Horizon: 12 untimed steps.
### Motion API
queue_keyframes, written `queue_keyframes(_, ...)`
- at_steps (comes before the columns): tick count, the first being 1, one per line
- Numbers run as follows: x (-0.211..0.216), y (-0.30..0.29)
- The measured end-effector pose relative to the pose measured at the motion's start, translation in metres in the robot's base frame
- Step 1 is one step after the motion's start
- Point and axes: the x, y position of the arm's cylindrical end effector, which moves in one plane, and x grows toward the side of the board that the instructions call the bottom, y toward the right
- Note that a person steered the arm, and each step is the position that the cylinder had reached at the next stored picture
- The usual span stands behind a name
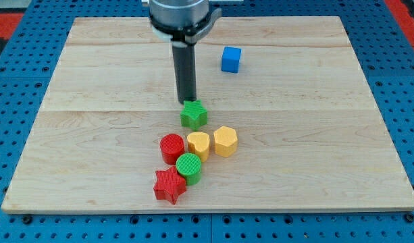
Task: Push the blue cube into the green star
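Observation:
The blue cube [231, 59] sits alone toward the view's top, right of centre. The green star [194, 115] lies near the board's middle, below and left of the cube. My tip [187, 102] is right at the green star's upper edge, touching or nearly touching it. The rod rises straight up from there to the arm at the view's top. The tip is well left of and below the blue cube.
Below the green star is a tight cluster: a red cylinder [171, 148], a yellow heart-like block [198, 144], a yellow hexagon [225, 141], a green cylinder [189, 168] and a red star [169, 186]. The wooden board [92, 101] lies on a blue pegboard.

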Motion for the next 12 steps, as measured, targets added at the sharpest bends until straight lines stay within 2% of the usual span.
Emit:
queue_keyframes(1, 0.010, -0.013)
queue_keyframes(2, -0.048, 0.078)
queue_keyframes(3, -0.074, 0.189)
queue_keyframes(4, -0.138, 0.150)
queue_keyframes(5, -0.109, 0.032)
queue_keyframes(6, -0.074, -0.043)
queue_keyframes(7, -0.091, -0.111)
queue_keyframes(8, -0.046, -0.114)
queue_keyframes(9, -0.091, -0.092)
queue_keyframes(10, -0.092, -0.014)
queue_keyframes(11, -0.089, -0.033)
queue_keyframes(12, -0.092, -0.089)
